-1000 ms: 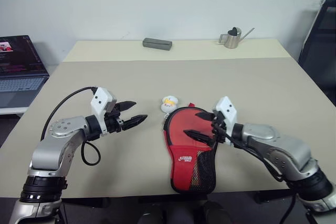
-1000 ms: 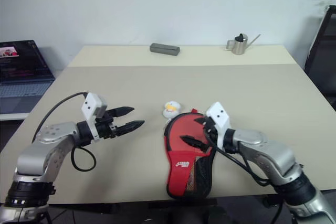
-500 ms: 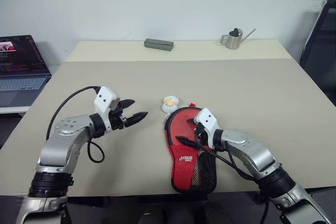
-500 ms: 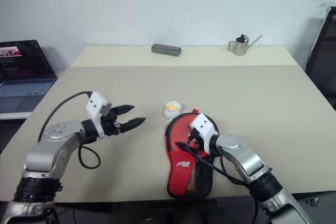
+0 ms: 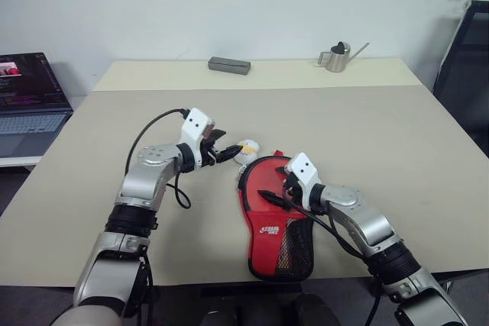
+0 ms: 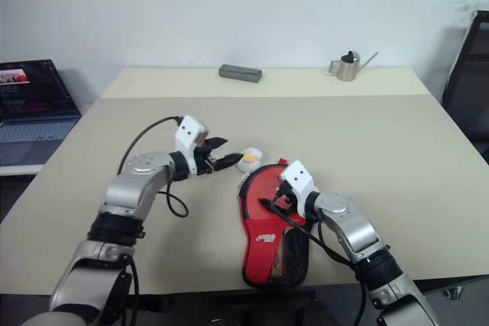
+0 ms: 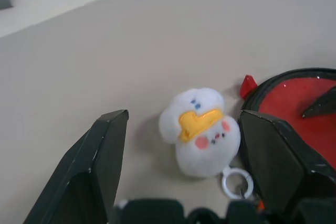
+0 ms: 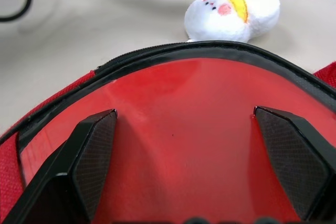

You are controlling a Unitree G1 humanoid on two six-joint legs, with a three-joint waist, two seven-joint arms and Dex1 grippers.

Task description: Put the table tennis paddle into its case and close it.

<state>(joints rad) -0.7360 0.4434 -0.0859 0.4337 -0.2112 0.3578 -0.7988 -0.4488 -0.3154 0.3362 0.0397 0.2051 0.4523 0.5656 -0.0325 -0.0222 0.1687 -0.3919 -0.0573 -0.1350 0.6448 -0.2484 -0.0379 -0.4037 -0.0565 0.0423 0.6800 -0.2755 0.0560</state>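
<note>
On the left, the left gripper (image 7: 178, 145) hangs low over the desk (image 5: 397, 135) with its fingers (image 7: 92, 166) spread wide on either side of the plush charm (image 7: 202, 132), touching nothing that can be seen. The charm lies just beside the round end of the case (image 5: 276, 219), joined to it by a small ring. In the middle, the table tennis paddle (image 8: 194, 145) is already inside the case: no bare paddle face shows, and the case's red front cover lies flat over the round end. Over that cover the right gripper (image 8: 194, 166) hovers, its fingers also spread, and it holds nothing. So insertion looks done, though whether the paddle is fully seated cannot be told. Closing the zip may be what remains.
</note>
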